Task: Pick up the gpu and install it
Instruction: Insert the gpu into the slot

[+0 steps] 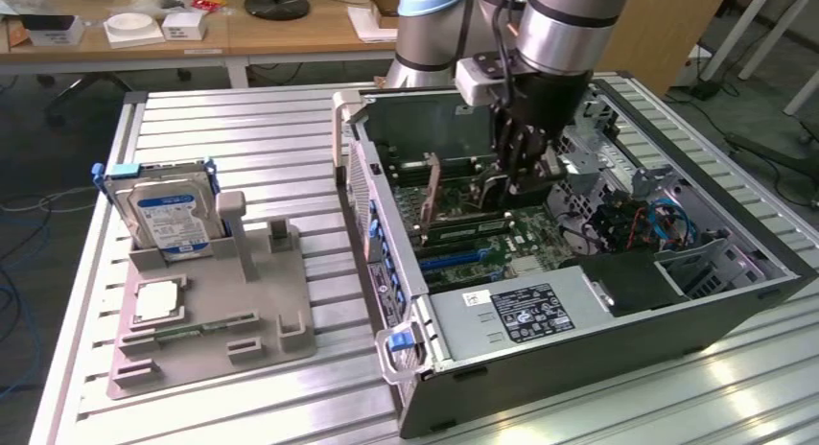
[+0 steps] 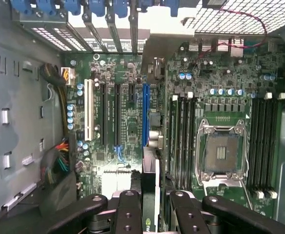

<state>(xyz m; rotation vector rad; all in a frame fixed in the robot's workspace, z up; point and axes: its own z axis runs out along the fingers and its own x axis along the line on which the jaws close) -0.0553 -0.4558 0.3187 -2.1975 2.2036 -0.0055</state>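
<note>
The gpu (image 2: 150,195) hangs edge-on between my fingers (image 2: 128,209), a green logo showing on its near end. My gripper (image 2: 152,202) is shut on it. The card is inside the open computer case (image 1: 666,316), just over the motherboard and close beside the long blue slot (image 2: 145,114). Its silver end bracket (image 2: 155,68) points toward the row of blue slot latches (image 2: 91,7). In the exterior view my gripper (image 1: 519,181) reaches down into the case, and the gpu (image 1: 438,189) shows as a thin upright plate near that view's centre.
An empty processor socket (image 2: 220,153) and memory slots (image 2: 181,141) lie beside the card. Cable bundles (image 2: 57,161) and the power supply (image 1: 525,311) crowd the case. On the exterior view's left, a grey fixture (image 1: 256,354) holds a hard drive (image 1: 173,215).
</note>
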